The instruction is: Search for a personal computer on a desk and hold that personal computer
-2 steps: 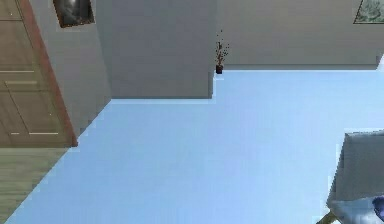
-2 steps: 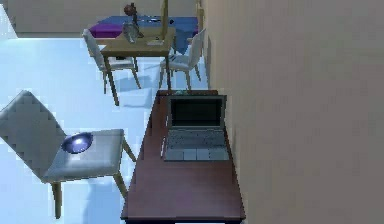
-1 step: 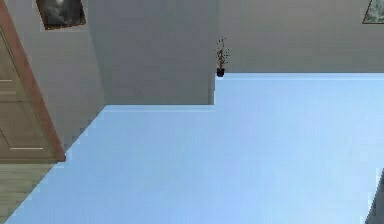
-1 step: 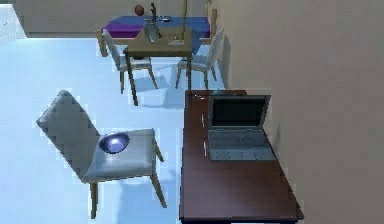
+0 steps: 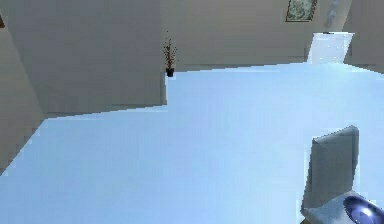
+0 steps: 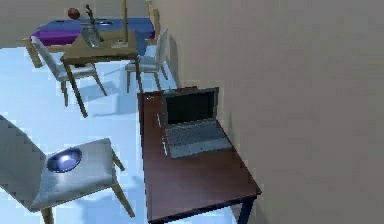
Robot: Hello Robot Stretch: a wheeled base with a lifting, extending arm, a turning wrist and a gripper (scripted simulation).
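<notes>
Arm side view: laptop [image 6: 192, 122], lid up, sits on dark desk [image 6: 195, 185] against right wall [image 6: 300, 80]. Grey chair [image 6: 75, 172] just left of desk, w/ blue bowl-like thing [image 6: 65, 160] on seat. Dining table [image 6: 100, 45] far left. Search step looks done. Next: line up base, extend arm to laptop, grasp. Gripper state: can't tell.

Personal computer [image 6: 190, 122] on counter [image 6: 195, 185], against wall [image 6: 300, 90] at arm side view's right. Chair [image 6: 95, 165] just left of counter, round object [image 6: 65, 160] on seat. Second counter [image 6: 98, 47] with chairs [image 6: 152, 58] well behind.
</notes>
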